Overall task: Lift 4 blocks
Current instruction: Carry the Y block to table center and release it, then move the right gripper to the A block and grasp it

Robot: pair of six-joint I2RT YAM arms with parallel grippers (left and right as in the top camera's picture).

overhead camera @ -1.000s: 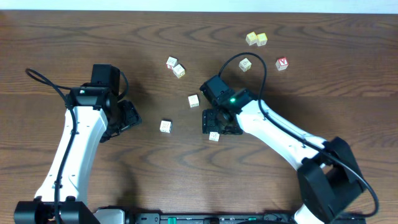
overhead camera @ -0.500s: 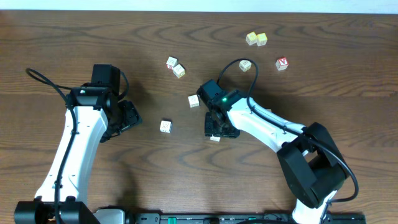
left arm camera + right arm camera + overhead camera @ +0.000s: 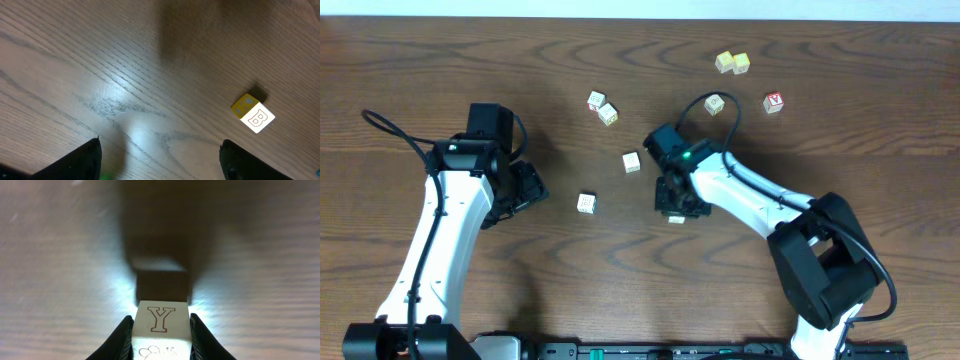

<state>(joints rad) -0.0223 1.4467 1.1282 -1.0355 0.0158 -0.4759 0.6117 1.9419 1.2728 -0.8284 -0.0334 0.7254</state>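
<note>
Four blocks: we have to lift four of them, and we are busy with one right now.
Step now: we are grabbing the Y block (image 3: 161, 315) with the right gripper (image 3: 161, 326).
Right gripper: its two fingers (image 3: 125, 332) press on both sides of the Y block, so it is pinching it.
Y block: it sits between the fingers, close over the table (image 3: 840, 150). We cannot tell if it is up off the wood yet.
Next move: we think the arm must go straight up and squeeze tight, so the block does not slip out.
Left gripper (image 3: 160, 165): it is spread wide and holds nothing. It hangs over bare wood on the left side.
B block (image 3: 252, 113): it lies alone, near the left gripper but not touching it. We think it is an easy one to get next.
Middle block (image 3: 632, 162): it is near the right arm, not touching it.
Back block (image 3: 714, 104): it lies farther back, near the red letter block (image 3: 774, 102).
Other things: two yellow blocks (image 3: 724, 62) sit side by side at the back, and a pair of blocks (image 3: 596, 100) sits close together at the back left.
In the way: nothing touches the Y block. The middle block is close, so we think a swing to the side could bump it.
</note>
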